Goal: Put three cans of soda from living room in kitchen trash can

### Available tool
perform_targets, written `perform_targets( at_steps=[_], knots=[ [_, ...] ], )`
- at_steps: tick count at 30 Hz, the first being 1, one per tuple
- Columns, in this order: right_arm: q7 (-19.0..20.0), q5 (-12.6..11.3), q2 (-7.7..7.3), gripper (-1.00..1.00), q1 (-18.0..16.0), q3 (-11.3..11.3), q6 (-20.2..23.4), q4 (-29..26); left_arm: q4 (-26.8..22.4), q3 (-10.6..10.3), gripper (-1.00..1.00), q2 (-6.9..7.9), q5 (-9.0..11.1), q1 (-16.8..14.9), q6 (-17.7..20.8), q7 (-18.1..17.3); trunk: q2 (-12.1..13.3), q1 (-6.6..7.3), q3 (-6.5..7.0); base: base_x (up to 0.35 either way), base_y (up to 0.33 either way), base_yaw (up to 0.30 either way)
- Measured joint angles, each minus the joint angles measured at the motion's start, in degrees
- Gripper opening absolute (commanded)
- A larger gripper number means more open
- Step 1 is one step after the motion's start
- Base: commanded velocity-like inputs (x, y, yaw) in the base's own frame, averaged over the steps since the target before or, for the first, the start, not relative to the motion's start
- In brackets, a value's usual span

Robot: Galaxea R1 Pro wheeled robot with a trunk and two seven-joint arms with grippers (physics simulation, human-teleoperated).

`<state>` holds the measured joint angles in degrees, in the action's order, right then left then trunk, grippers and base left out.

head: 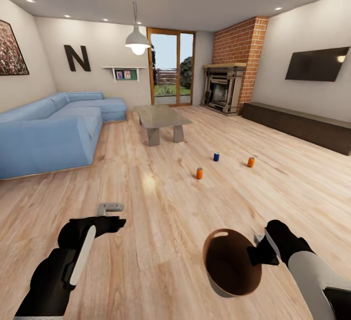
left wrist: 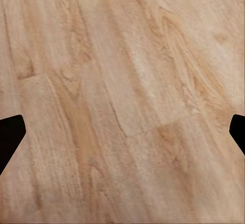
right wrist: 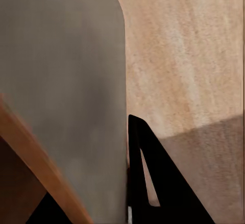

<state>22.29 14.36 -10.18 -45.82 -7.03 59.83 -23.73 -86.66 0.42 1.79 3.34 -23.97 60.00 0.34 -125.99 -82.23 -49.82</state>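
In the head view, the right tool [head: 257, 248] at lower right grips the rim of the tash can [head: 230, 267]; the left tool [head: 111, 215] at lower left hangs empty with jaws apart. Mid-frame on the floor [head: 161, 242] stand an orange can [head: 199, 173], a blue can [head: 216, 157] and another orange can [head: 251, 162], well apart. The left wrist view shows dark fingertips [left wrist: 10, 137] spread wide over planks. The right wrist view shows a finger [right wrist: 153, 183] against the bin's grey wall.

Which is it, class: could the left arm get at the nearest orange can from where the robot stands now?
Probably not yet: the left gripper is open and free, but the orange can stands well ahead across bare floor.
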Motion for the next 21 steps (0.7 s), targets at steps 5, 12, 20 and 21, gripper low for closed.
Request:
perform_targets(
  at_steps=[5,12,20,21],
  knots=[
    [-0.63,0.43,-0.28,-1.00,0.19,-0.58,-0.07,0.03,0.51,-0.05,1.00,-0.03,0.00,-0.02,0.00,-0.05,0.00,0.00,-0.02,0.287,0.000,-0.007],
    [-0.75,0.22,-0.69,-1.00,0.29,-1.17,-0.06,-0.21,0.68,-0.07,1.00,-0.03,0.00,-0.02,0.00,-0.05,0.00,0.00,-0.02,0.284,0.000,-0.001],
    [-0.55,1.09,-3.32,-1.00,0.26,-1.38,-0.20,-0.53,0.78,-0.47,1.00,-0.03,-0.05,-0.02,0.00,0.01,0.00,0.00,-0.02,0.296,-0.001,0.000],
    [-0.57,1.22,-3.62,-1.00,0.29,-1.39,-0.22,-0.52,0.75,-0.51,1.00,-0.03,-0.06,-0.02,0.00,0.01,0.00,0.00,-0.03,0.306,-0.018,0.000]
  ],
)
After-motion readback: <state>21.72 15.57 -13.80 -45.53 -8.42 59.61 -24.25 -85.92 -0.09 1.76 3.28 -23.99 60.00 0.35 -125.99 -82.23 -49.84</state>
